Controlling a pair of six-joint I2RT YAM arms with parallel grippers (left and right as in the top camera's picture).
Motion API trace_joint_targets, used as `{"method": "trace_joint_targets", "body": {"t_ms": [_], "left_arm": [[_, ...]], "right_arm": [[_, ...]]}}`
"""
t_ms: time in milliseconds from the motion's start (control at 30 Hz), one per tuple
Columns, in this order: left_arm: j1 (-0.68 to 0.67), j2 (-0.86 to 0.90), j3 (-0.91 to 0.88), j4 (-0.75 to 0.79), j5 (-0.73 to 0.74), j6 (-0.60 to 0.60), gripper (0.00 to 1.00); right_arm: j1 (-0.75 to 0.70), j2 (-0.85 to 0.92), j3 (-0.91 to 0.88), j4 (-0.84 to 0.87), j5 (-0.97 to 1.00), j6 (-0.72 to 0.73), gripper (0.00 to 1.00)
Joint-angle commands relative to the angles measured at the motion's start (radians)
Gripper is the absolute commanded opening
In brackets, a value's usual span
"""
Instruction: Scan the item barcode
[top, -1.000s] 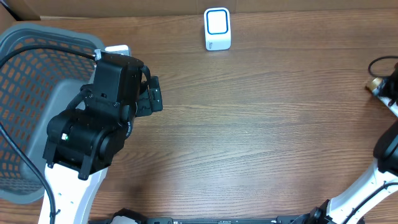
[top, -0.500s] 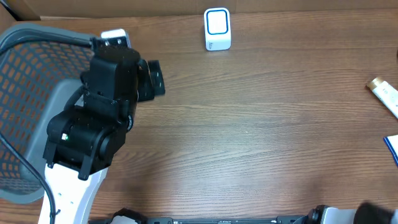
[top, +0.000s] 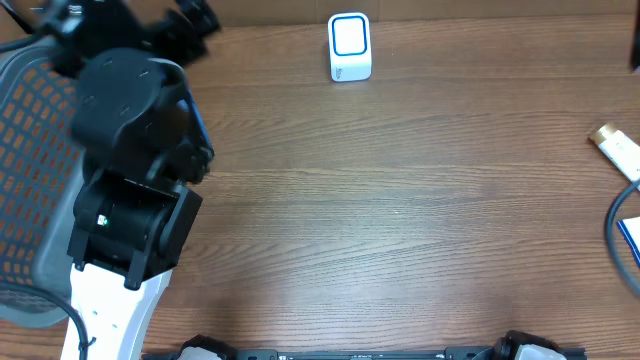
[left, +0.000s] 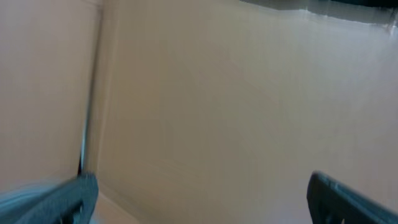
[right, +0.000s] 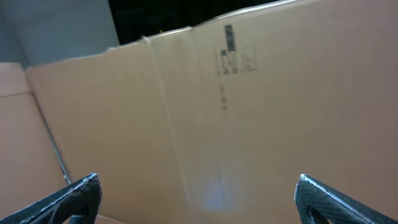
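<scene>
Item (top: 618, 150) well apart from left gripper (top: 190, 22)

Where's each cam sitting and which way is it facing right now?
Overhead: above the table, looking straight down; scanner, basket, left arm show.
Left wrist: facing blurred cardboard; open jaws at bottom corners.
Right wrist: facing printed cardboard; open jaws at bottom corners.
Shared: both wrist views show cardboard, no table.

Brown wood-grain table (top: 400, 220), tan cardboard wall (right: 186, 124) behind, even light
</scene>
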Motion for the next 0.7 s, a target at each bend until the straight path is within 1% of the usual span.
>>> {"method": "trace_joint_targets", "body": {"t_ms": [0,33,100,200,233,267,400,533,600,667], "left_arm": [[0.003,-0.007,0.012,0.122,-0.057,0.363,1.0],[0.001,-0.007,0.012,0.132,-0.028,0.475,1.0],[0.002,-0.006,0.012,0.118,-0.033,0.599,1.0],[0.005,-0.008,0.006,0.028,-0.077,0.698,1.0],[0.014,-0.027,-0.003,0.031,-0.039,0.713,1.0],[0.02,-0.036,-0.007,0.026,-0.029,0.699,1.0],[0.063,-0.164,-0.07,-0.057,0.013,0.649,1.0],[0.18,-0.367,-0.212,-0.13,0.097,0.539,1.0],[0.243,-0.449,-0.273,-0.149,0.148,0.525,1.0],[0.301,-0.52,-0.323,-0.166,0.196,0.473,1.0]], "right_arm": [[0.043,-0.105,-0.123,0.057,0.081,0.0,1.0],[0.055,-0.132,-0.166,0.076,0.115,0.0,1.0],[0.068,-0.166,-0.232,0.117,0.156,0.0,1.0],[0.082,-0.19,-0.304,0.171,0.157,0.0,1.0],[0.085,-0.192,-0.316,0.175,0.157,0.0,1.0],[0.088,-0.192,-0.323,0.175,0.157,0.0,1.0],[0.117,-0.215,-0.388,0.198,0.157,0.0,1.0],[0.172,-0.269,-0.465,0.201,0.157,0.001,1.0],[0.191,-0.286,-0.496,0.206,0.157,0.001,1.0],[0.198,-0.285,-0.507,0.209,0.158,0.0,1.0]]}}
